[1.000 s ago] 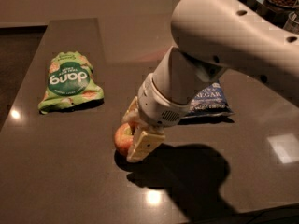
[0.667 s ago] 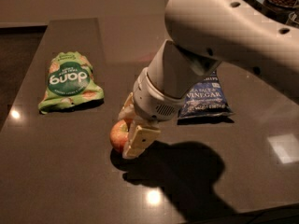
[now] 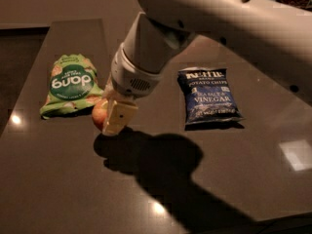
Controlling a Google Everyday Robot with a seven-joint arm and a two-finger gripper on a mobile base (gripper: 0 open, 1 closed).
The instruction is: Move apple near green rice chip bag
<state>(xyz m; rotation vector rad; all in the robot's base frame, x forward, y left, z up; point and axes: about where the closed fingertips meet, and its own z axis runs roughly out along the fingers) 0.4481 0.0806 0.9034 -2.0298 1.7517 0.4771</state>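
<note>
I have the gripper [image 3: 111,121] low over the dark table [image 3: 68,189], just off the lower right corner of the green rice chip bag [image 3: 70,83]. The fingers [image 3: 118,117] are pinching the apple [image 3: 99,114]. I can see one pale finger across its front, with the red-orange fruit showing to the left of it. The other finger is hidden behind the apple.

The apple sits just beside the green bag's lower right edge. From this angle I cannot tell whether they touch. A dark shadow lies on the table below and to the right of the apple, so I judge it is held slightly above the surface and not resting on it.

The dark blue Kettle potato chips bag [image 3: 209,95] lies flat, well apart to the right, and plays no part here.

I read the carrying as essentially done, since the apple is already close to the right bag. What I think is left is to lower it onto the table, spread the fingers, and lift the arm away without nudging the apple or crumpling the bag.
</note>
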